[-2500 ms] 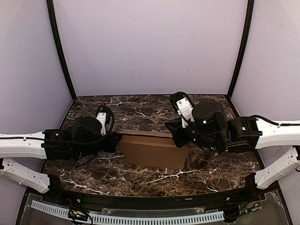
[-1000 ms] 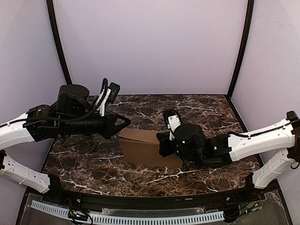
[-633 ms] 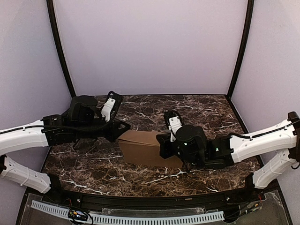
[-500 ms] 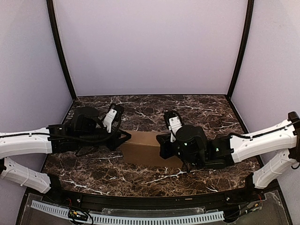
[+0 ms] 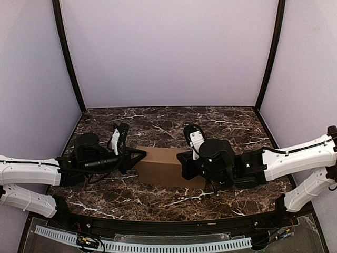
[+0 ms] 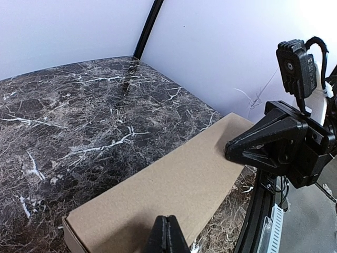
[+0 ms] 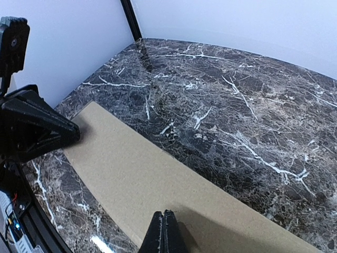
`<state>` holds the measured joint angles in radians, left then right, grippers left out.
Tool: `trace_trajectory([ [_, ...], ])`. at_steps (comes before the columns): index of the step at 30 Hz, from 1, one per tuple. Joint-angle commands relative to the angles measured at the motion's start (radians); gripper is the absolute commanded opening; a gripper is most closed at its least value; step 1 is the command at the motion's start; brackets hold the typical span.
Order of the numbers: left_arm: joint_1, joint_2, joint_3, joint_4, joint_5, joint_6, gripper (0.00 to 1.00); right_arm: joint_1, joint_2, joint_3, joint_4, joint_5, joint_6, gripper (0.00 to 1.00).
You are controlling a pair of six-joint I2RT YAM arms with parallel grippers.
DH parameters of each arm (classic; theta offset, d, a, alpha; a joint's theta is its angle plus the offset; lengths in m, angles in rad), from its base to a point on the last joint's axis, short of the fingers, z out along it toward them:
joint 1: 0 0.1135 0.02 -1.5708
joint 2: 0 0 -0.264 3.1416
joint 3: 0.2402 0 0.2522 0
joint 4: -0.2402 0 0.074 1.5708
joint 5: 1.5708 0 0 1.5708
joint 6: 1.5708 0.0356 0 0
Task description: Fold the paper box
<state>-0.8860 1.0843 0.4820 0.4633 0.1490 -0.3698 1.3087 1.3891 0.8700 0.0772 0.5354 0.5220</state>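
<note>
Brown paper box (image 5: 163, 166), closed, lying centre frame on dark marble worktop (image 5: 226, 124). At its frame-left end, left claw (image 5: 142, 153); at its frame-right end, right claw (image 5: 182, 159).

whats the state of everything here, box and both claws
paper box: closed, lid down flat, lying on the table
left claw: shut, holding nothing, tips over the box's top near its left end; contact cannot be told
right claw: shut, holding nothing, tips over the box's top near its right end; contact cannot be told
</note>
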Motion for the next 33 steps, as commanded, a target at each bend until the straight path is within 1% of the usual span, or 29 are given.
trace_trajectory([
  [1, 0.009, 0.026, -0.040, -0.133, 0.005, 0.002, 0.01, -0.003, -0.061, 0.032, -0.243, -0.025, -0.050, 0.00],
  [7, 0.009, 0.045, -0.030, -0.135, -0.004, 0.002, 0.01, -0.019, -0.234, 0.072, -0.282, -0.027, -0.106, 0.00],
  [11, 0.009, 0.061, -0.018, -0.134, 0.000, 0.005, 0.01, -0.051, -0.347, 0.029, -0.294, -0.045, -0.123, 0.00],
  [15, 0.010, 0.073, -0.010, -0.133, 0.000, 0.008, 0.01, -0.095, -0.418, -0.053, -0.297, -0.096, -0.110, 0.00],
  [18, 0.011, 0.081, -0.005, -0.133, -0.001, 0.008, 0.01, -0.130, -0.421, -0.140, -0.249, -0.155, -0.080, 0.00],
  [23, 0.011, 0.097, 0.001, -0.131, 0.004, -0.001, 0.01, -0.197, -0.338, -0.297, -0.117, -0.271, -0.014, 0.00],
  [27, 0.011, 0.104, 0.003, -0.133, 0.004, -0.008, 0.01, -0.198, -0.317, -0.378, -0.085, -0.287, 0.036, 0.00],
  [33, 0.010, 0.112, 0.011, -0.140, 0.002, -0.011, 0.01, -0.200, -0.394, -0.428, -0.088, -0.267, 0.045, 0.00],
])
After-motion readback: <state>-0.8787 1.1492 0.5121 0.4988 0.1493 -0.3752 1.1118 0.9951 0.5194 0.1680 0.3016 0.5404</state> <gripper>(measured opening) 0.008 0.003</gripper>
